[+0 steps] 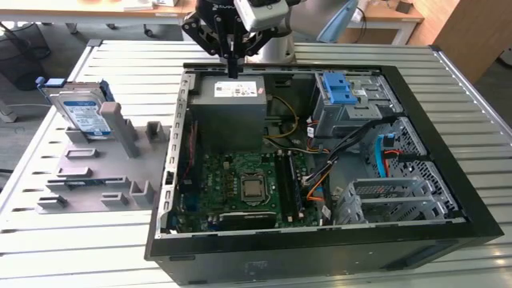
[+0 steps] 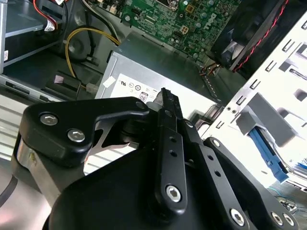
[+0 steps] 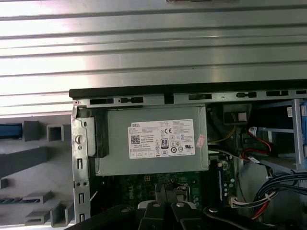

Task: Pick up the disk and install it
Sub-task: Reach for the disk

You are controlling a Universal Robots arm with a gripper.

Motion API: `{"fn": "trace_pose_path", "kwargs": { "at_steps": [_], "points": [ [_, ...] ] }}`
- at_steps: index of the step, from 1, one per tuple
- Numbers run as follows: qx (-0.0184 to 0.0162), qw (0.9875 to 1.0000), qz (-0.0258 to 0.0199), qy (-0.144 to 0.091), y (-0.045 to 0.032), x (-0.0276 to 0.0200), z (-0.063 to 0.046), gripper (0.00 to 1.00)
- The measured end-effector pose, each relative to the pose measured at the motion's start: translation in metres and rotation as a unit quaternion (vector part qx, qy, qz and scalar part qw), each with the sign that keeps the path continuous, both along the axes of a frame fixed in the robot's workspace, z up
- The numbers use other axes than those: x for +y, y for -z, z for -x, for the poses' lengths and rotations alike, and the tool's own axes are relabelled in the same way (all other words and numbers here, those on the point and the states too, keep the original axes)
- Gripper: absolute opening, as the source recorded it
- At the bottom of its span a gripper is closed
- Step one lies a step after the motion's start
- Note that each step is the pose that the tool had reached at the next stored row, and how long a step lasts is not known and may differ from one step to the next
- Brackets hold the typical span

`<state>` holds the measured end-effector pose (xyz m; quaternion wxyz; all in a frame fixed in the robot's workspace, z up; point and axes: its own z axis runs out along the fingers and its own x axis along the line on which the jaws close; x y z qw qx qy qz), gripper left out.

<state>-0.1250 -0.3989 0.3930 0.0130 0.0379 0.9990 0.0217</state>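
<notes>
Hovering end effector (image 1: 232,72) overhangs white-labelled power supply (image 1: 232,114).

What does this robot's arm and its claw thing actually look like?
The gripper is matte black: flat, rounded link bars joined by silver bolt heads, with a narrow finger dotted with small holes. In the exterior view the arm is pale silver-grey and rounded.

disk (image 1: 84,115) is silver w/ a white+blue label, blue rails on the edges. gripper (image 1: 232,73) all black. PSU box (image 1: 232,117) grey, white sticker (image 1: 236,90) w/ black print. mobo (image 1: 240,180) green. latch (image 1: 340,90) bright blue. case (image 1: 320,246) black, table (image 1: 128,57) silvery w/ ribbed stripes, holder tray (image 1: 96,180) plain grey. second wrist view: one yellow cable (image 2: 67,52), plus a red+black twisted pair (image 2: 266,36).
</notes>
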Motion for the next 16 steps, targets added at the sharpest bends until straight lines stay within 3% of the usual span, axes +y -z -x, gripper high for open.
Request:
{"fn": "trace_pose_path", "kwargs": {
  "at_steps": [16],
  "points": [
    [0.0001, 1.0000, 0.0000, 0.000, 0.0009, 0.0011, 0.012, 0.11]
  ]
}}
